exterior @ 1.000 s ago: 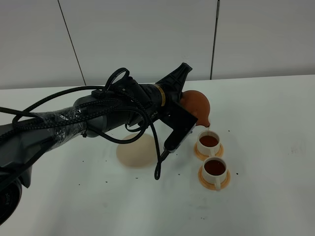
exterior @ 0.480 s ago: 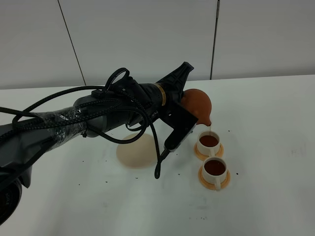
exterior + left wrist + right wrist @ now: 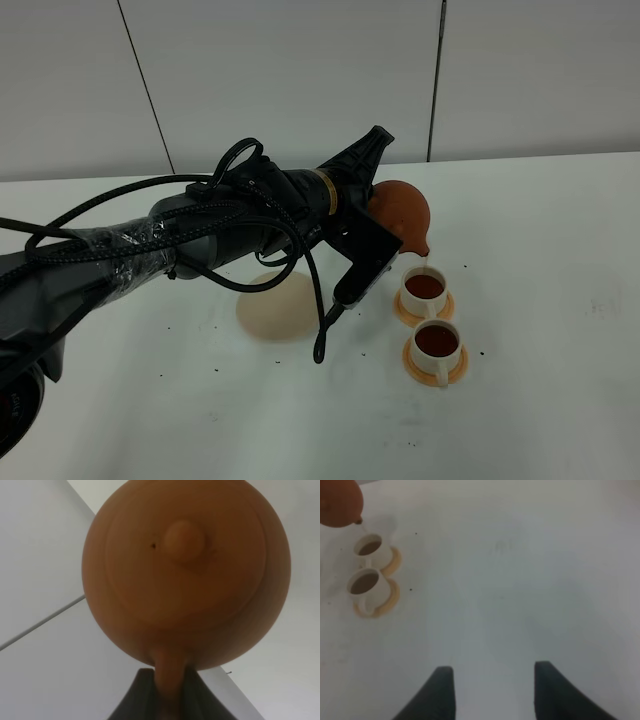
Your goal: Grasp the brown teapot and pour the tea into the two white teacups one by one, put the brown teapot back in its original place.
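Observation:
My left gripper (image 3: pixel 370 205) is shut on the side handle of the brown teapot (image 3: pixel 402 215) and holds it tilted, spout down, above the far white teacup (image 3: pixel 424 288). A thin stream of tea runs from the spout into that cup. The near teacup (image 3: pixel 437 343) holds dark tea (image 3: pixel 436 341). Each cup stands on an orange saucer (image 3: pixel 436 371). The left wrist view shows the teapot lid and knob (image 3: pixel 184 540) close up, with the handle (image 3: pixel 169 680) between the dark fingers. The cream disc (image 3: pixel 275 306) lies bare under the arm. My right gripper (image 3: pixel 492 690) is open, away from the cups (image 3: pixel 364 582).
The white table (image 3: pixel 560 400) carries small dark specks around the cups and disc. A grey panelled wall (image 3: pixel 300 70) stands behind. The left arm and its black cables (image 3: pixel 150 240) stretch across the left half of the table.
The teapot has tipped slightly further over the far cup and the pour goes on. The arms have otherwise stayed in place.

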{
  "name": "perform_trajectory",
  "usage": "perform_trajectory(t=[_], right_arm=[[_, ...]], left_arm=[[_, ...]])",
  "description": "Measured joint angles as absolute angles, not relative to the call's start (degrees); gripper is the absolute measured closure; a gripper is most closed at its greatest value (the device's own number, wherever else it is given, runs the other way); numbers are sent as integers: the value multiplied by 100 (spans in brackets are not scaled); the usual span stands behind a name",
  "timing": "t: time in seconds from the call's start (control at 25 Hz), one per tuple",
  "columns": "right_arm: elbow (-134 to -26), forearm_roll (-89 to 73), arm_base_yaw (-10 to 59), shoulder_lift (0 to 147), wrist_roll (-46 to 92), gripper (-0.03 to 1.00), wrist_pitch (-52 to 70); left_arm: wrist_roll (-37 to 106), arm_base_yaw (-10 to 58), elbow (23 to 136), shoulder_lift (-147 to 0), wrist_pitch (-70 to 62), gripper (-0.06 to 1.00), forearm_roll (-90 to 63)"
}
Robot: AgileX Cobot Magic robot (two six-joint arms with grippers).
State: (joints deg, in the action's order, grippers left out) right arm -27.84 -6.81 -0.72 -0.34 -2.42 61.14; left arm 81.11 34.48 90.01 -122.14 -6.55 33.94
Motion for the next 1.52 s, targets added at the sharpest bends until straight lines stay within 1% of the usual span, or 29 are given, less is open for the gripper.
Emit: perform_trajectory(t=[1.52], right_arm=[[-2784, -686, -72, -34, -242, 61, 6114]], left_arm=[[8094, 3448, 9001, -12214, -644, 78, 3366]])
